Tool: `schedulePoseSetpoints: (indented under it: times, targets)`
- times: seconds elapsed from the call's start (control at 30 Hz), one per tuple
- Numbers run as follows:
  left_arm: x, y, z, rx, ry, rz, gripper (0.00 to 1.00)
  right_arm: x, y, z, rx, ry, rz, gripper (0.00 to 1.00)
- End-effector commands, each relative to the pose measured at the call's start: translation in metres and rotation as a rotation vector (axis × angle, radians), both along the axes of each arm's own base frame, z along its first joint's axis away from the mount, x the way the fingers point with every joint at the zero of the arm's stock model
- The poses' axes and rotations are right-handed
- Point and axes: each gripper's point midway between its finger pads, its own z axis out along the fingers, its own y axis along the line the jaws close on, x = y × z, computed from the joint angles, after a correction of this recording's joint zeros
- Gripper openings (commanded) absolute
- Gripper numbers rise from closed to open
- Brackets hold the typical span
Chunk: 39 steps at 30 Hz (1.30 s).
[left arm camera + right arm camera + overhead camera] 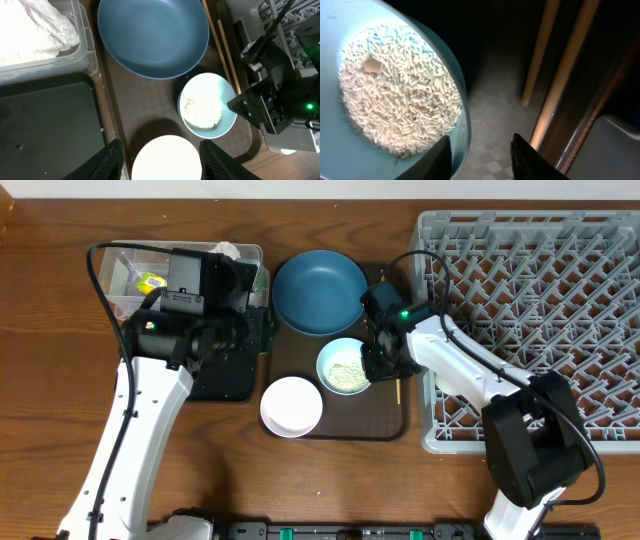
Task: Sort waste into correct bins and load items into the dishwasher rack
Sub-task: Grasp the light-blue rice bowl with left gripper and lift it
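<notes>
My right gripper is open and straddles the right rim of the light blue bowl, one finger inside and one outside. The bowl holds white rice. Two wooden chopsticks lie just right of it. My left gripper is open and empty, high over the gap between the black tray and the dark blue dish. The dark blue dish sits behind. The clear tub holds tissue and the yellow-green wrapper. The black tray lies in front of it. The cup is partly in view in the grey rack, under my right arm.
The dishes sit on a dark brown serving tray. The grey rack stands right of it, close to my right arm. Bare wooden table lies along the front and left.
</notes>
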Motion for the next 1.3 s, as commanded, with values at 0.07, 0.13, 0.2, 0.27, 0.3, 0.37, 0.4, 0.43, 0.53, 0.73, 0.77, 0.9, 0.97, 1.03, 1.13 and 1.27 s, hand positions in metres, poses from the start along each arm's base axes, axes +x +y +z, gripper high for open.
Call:
schedulePoseSetpoints:
  times: [0.07, 0.13, 0.2, 0.27, 0.3, 0.37, 0.4, 0.43, 0.53, 0.73, 0.77, 0.9, 0.97, 1.03, 1.13, 1.27]
  targets:
    - [0.0, 0.003, 0.003, 0.011, -0.012, 0.004, 0.52, 0.002, -0.003, 0.002, -0.031, -0.023, -0.006, 0.36]
    - [0.0, 0.003, 0.003, 0.007, -0.009, 0.011, 0.52, 0.003, -0.003, 0.005, -0.027, -0.031, 0.002, 0.36]
    - [0.0, 0.003, 0.003, 0.005, -0.006, 0.016, 0.52, 0.005, -0.002, 0.009, -0.021, -0.043, 0.003, 0.36]
    - [0.0, 0.003, 0.002, 0.005, -0.003, 0.016, 0.52, 0.006, 0.0, 0.014, -0.008, -0.051, 0.003, 0.37]
    - [0.0, 0.003, 0.001, 0.005, 0.0, 0.017, 0.52, 0.006, 0.001, 0.017, -0.003, -0.056, 0.003, 0.37]
    - [0.001, 0.003, -0.001, -0.002, 0.011, 0.029, 0.52, 0.008, 0.002, 0.024, 0.01, -0.073, 0.003, 0.37]
    - [0.001, 0.002, -0.002, -0.008, 0.02, 0.039, 0.52, 0.009, 0.003, 0.028, 0.017, -0.086, 0.003, 0.37]
    - [0.001, 0.001, -0.004, -0.013, 0.031, 0.045, 0.52, 0.012, 0.004, 0.036, 0.027, -0.105, 0.003, 0.38]
    - [0.001, -0.009, -0.013, -0.02, 0.064, 0.027, 0.52, 0.026, 0.004, 0.067, 0.069, -0.182, -0.016, 0.42]
    - [-0.007, -0.052, -0.041, -0.002, 0.148, -0.075, 0.51, 0.054, -0.022, 0.139, 0.133, -0.34, -0.095, 0.59]
    - [-0.009, -0.06, -0.046, 0.001, 0.158, -0.097, 0.51, 0.057, -0.031, 0.148, 0.137, -0.358, -0.117, 0.6]
    - [-0.018, -0.102, -0.066, 0.009, 0.189, -0.178, 0.51, 0.064, -0.074, 0.173, 0.132, -0.405, -0.215, 0.64]
    - [-0.021, -0.124, -0.078, 0.018, 0.197, -0.221, 0.51, 0.065, -0.098, 0.182, 0.123, -0.423, -0.264, 0.66]
    - [-0.025, -0.142, -0.089, 0.023, 0.202, -0.26, 0.51, 0.064, -0.116, 0.187, 0.117, -0.431, -0.295, 0.66]
    - [-0.029, -0.164, -0.111, 0.054, 0.21, -0.297, 0.51, 0.06, -0.138, 0.192, 0.106, -0.431, -0.335, 0.68]
    - [-0.033, -0.175, -0.144, 0.167, 0.206, -0.316, 0.51, 0.053, -0.151, 0.191, 0.092, -0.41, -0.352, 0.69]
